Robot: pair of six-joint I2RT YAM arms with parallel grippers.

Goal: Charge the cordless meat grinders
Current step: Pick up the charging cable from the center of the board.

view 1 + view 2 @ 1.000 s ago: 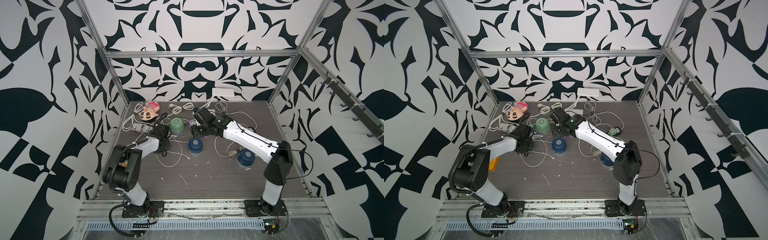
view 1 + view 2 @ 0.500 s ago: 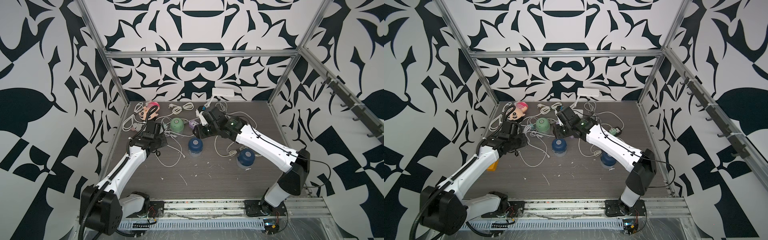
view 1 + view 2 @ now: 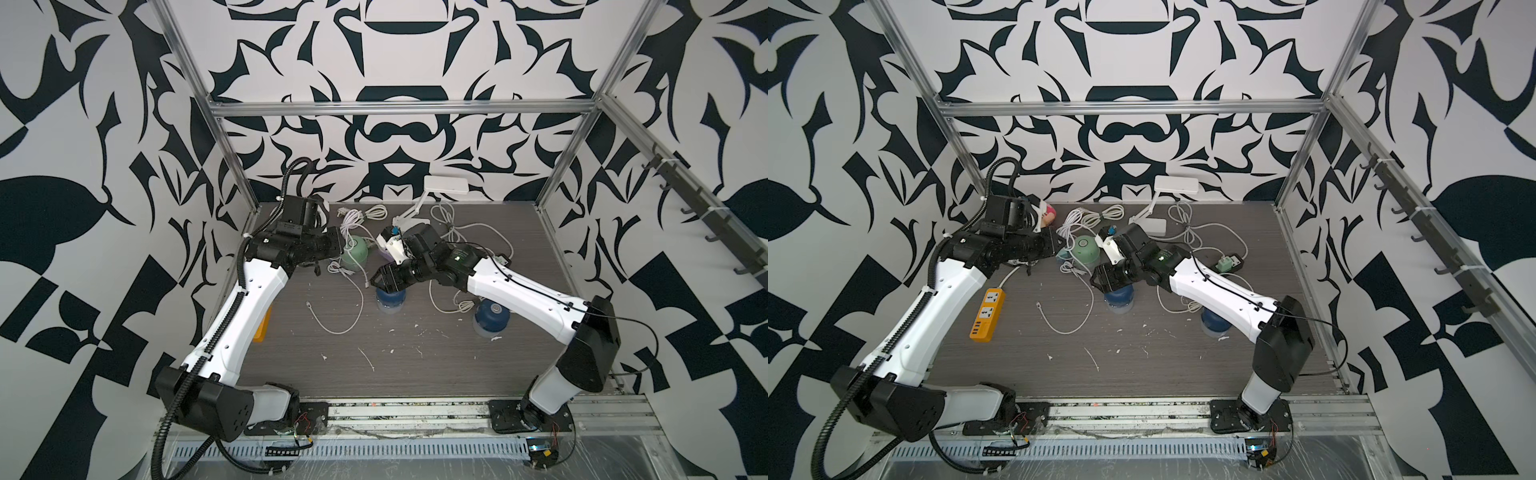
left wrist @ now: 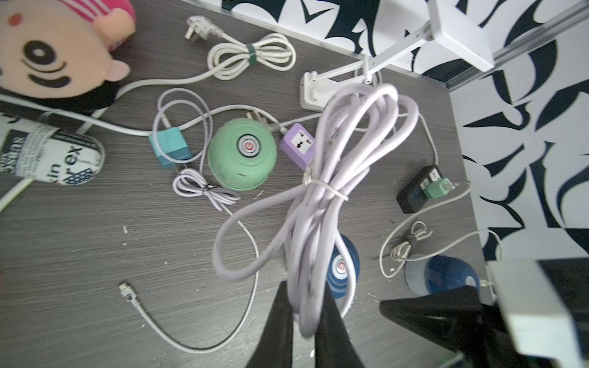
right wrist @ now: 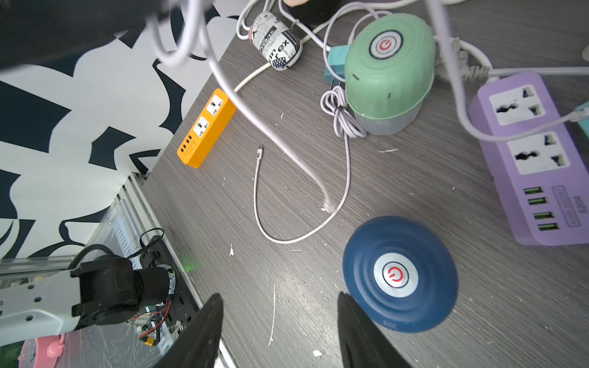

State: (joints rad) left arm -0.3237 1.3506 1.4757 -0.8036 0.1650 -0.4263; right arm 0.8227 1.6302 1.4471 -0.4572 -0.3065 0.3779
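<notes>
The mint green grinder point(image 3: 354, 253) point(image 4: 241, 153) stands at the back, a navy grinder point(image 3: 390, 298) point(image 5: 400, 274) mid-table, and a second navy one point(image 3: 492, 318) point(image 4: 446, 277) to the right. My left gripper point(image 4: 304, 286) point(image 3: 336, 249) is shut on a tied bundle of lilac cable point(image 4: 328, 178), which hangs above the table beside the green grinder. My right gripper point(image 5: 279, 294) point(image 3: 380, 282) is open and empty, hovering well above the middle navy grinder, which lies beside one finger.
A purple power strip point(image 5: 529, 153) lies right of the green grinder, with a teal adapter point(image 4: 170, 149) on its other side. An orange strip point(image 3: 987, 314) sits by the left wall and a black strip point(image 3: 1229, 262) at the right. A loose white cable point(image 3: 332, 320), a plush toy point(image 4: 57, 47) and a white stand point(image 3: 446, 185) are also here.
My left gripper has closed on the lilac cable bundle and the left arm has risen with it. My right gripper has opened wider and shifted over the middle navy grinder.
</notes>
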